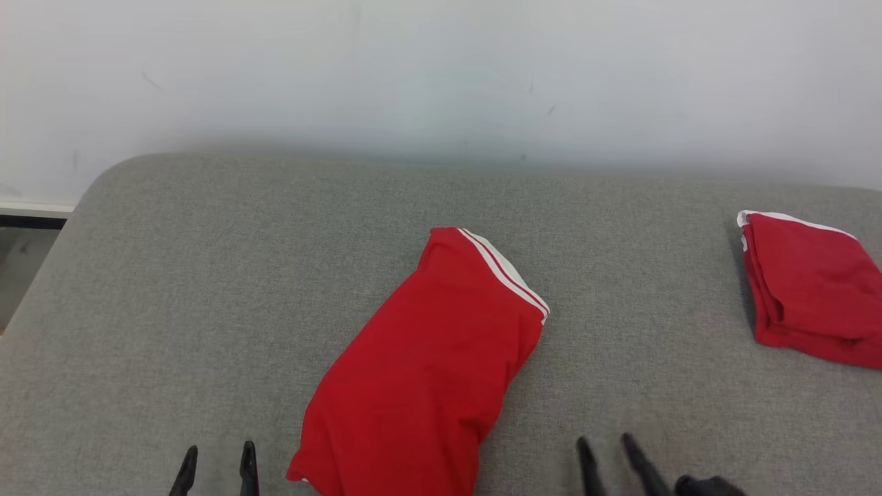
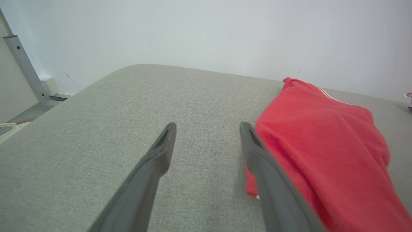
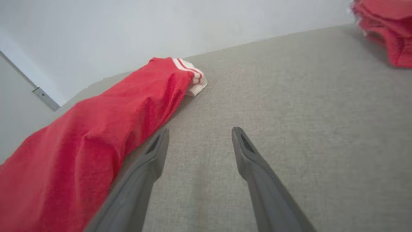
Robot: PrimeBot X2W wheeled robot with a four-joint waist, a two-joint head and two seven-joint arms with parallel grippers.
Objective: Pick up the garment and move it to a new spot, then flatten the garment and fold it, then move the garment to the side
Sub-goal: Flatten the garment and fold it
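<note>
Apparently not done: folding of the middle red garment [image 1: 427, 358]. Remaining: flatten, fold, then move to the side. Note left gripper [image 1: 220, 448] and right gripper [image 1: 604, 439] spread, empty.

The right gripper [image 3: 200, 130] rises from the bottom centre of the frame. Its two long dark fingers [image 3: 257, 180] are spread wide apart, with bare cloth between them and nothing in their grasp. They hang over a grey fabric surface [image 3: 305, 112] that covers the middle and right of the frame. A red garment [image 3: 96, 129] runs from the lower left up toward the upper centre and ends in a white band [image 3: 193, 80] with red stripes. Its edge lies just beside the left-hand finger; whether they touch cannot be told. A second red garment [image 3: 386, 29], bunched and blurred, sits in the upper right corner, well apart from the first. A pale wall [image 3: 128, 25] spans the top.
</note>
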